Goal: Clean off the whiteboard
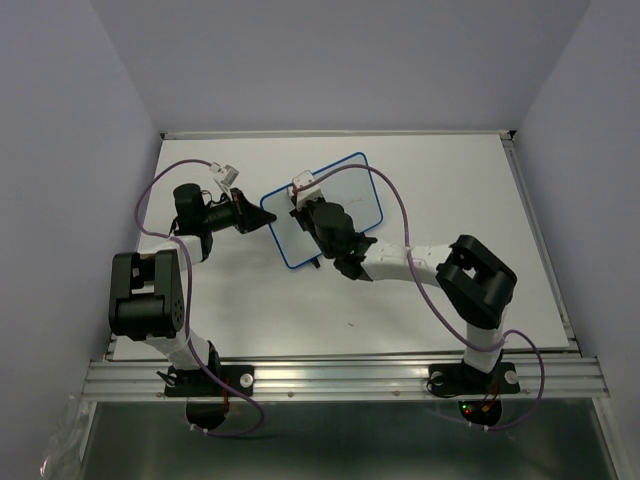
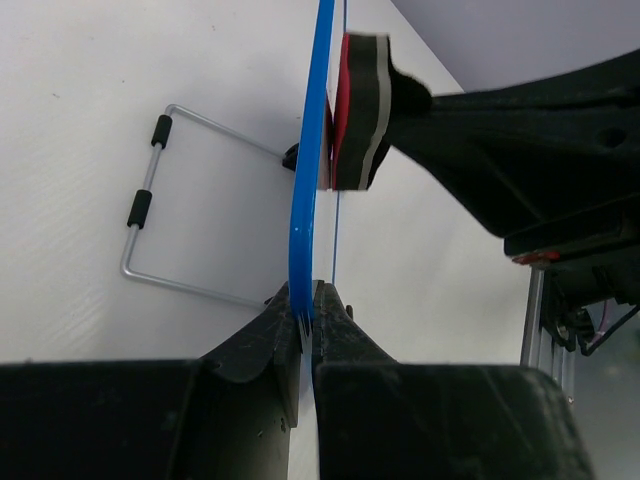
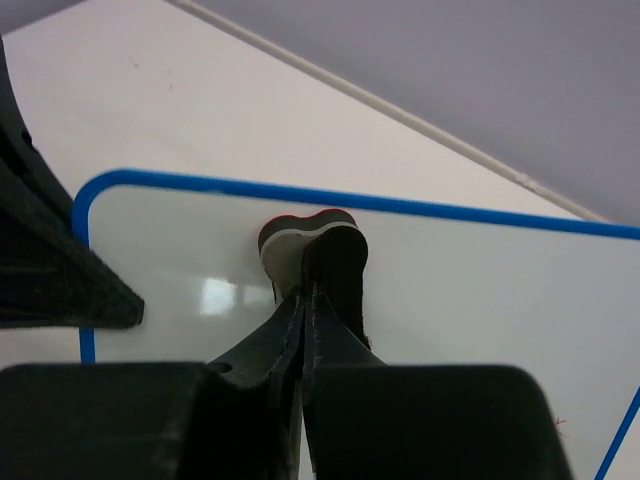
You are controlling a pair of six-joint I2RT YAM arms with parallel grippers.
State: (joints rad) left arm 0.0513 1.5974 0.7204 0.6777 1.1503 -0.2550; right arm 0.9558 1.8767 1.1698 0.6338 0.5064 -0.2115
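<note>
At the left of the overhead view, the left gripper is pressed together on the whiteboard's left edge. Its own camera shows the two fingers pinching the blue frame, one on each side of the rim. Left of that rim in the same view is a wire stand with black sleeves.

The whiteboard sits in the middle of the overhead view, angled across the table; I cannot tell whether it lies flat or is propped. What shows of its face looks almost clean.

Just right of the held edge, the right gripper is clamped shut on an eraser, which is at the board's face (touching or a hair off, I cannot say).

The board looks light, thin and stiff, with a slick face. I judge it would skate or tip under rubbing pressure unless steadied. The frame edge is the sensible place to hold it, since it gives the fingers a lip and leaves the writing face free for the eraser.
</note>
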